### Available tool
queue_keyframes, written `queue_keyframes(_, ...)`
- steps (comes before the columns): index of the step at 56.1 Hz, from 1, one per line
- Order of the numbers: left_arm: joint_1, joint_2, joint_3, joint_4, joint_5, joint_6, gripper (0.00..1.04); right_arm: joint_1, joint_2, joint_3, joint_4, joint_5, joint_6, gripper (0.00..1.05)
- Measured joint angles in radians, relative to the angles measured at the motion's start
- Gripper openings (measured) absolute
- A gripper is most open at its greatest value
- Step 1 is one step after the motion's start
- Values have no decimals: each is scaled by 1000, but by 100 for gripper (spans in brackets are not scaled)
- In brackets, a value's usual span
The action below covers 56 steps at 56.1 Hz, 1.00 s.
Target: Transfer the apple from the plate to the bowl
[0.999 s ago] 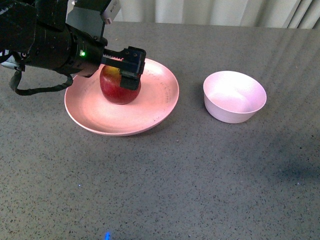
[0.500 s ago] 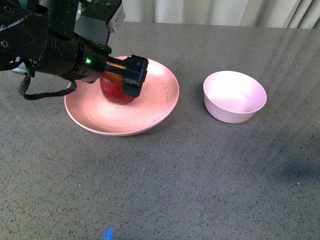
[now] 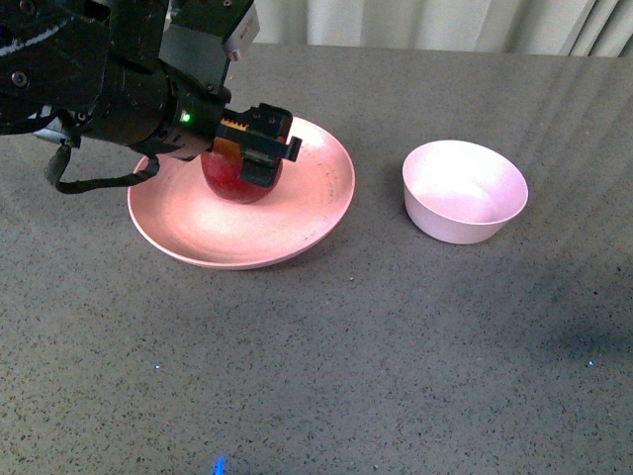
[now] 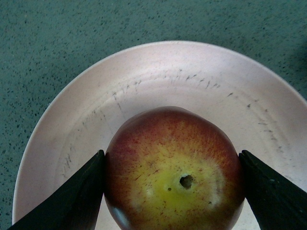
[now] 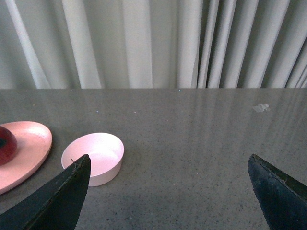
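Observation:
The dark-red apple (image 3: 233,178) is over the middle of the wide pink plate (image 3: 307,213), at the left of the front view. My left gripper (image 3: 249,156) is shut on the apple from above. In the left wrist view both black fingers (image 4: 79,191) press the sides of the apple (image 4: 172,184), whose yellow stem dimple faces the camera, with the speckled plate (image 4: 158,76) below. Whether the apple touches the plate I cannot tell. The small pale bowl (image 3: 464,190) stands empty to the right of the plate. My right gripper (image 5: 168,191) is open over bare table, with the bowl (image 5: 94,157) ahead of it.
The grey speckled table (image 3: 376,346) stretches around both dishes. Pale curtains (image 5: 153,43) hang behind the table's far edge. The left arm's black body (image 3: 99,89) covers the plate's back left rim.
The left arm has shifted slightly right, and the apple with it sits a little further right in the picture than a second ago. The bowl and plate have not moved.

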Motion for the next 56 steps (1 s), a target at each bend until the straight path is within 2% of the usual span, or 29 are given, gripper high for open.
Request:
queue_keyframes(21,-140,-145,11,-13,16,8,72,0,0,0,0,0,0,96)
queue_keyframes(37,-254,-133,56,-37,19,8,71,0,0,0,0,0,0,96)
queue_keyframes(56,-283,-22,169,-95,3,12,71,0,0,0,0,0,0,96)
